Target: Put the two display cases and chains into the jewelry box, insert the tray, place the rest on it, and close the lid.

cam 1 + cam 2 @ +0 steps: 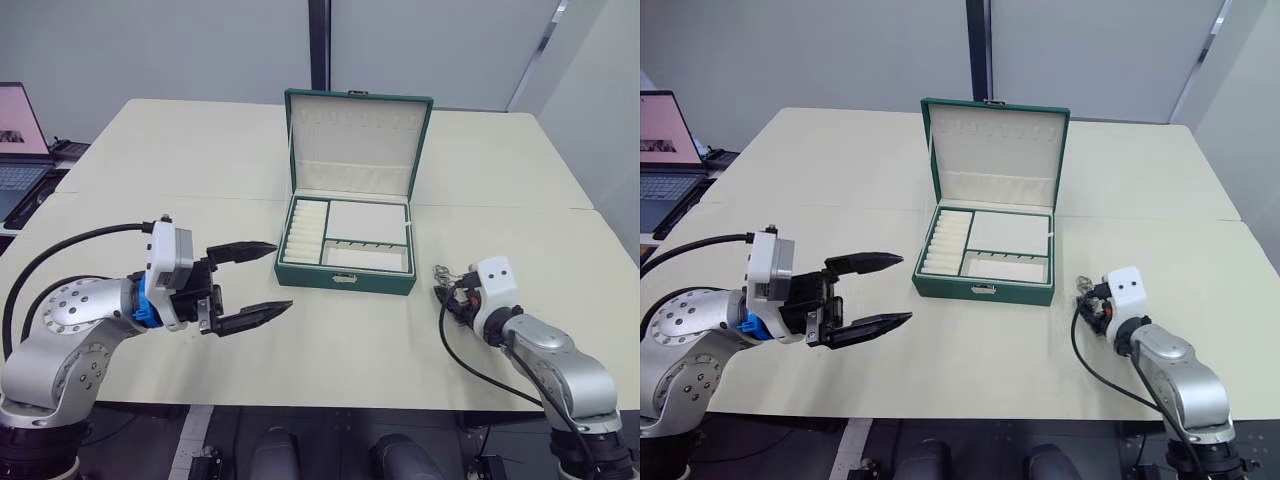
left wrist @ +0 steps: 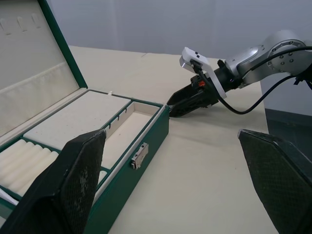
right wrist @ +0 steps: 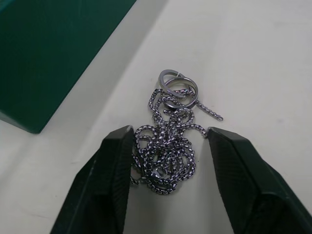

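Note:
The dark green jewelry box (image 1: 345,275) stands open at mid-table, its lid (image 1: 358,140) upright. Inside, the cream tray (image 1: 365,222) with ribbed ring rolls fills the left side. A clump of silvery chain (image 3: 168,146) with small rings lies on the table just right of the box's front corner. My right gripper (image 3: 169,130) is open, one finger on each side of the clump, low over the table. To the left of the box, my left gripper (image 1: 282,275) hovers open and empty, pointing at it. The display cases are out of view.
A laptop (image 1: 20,140) sits on a side desk at the far left. The table (image 1: 200,180) is pale, with a seam running across behind the box. Both arms reach in across its front edge.

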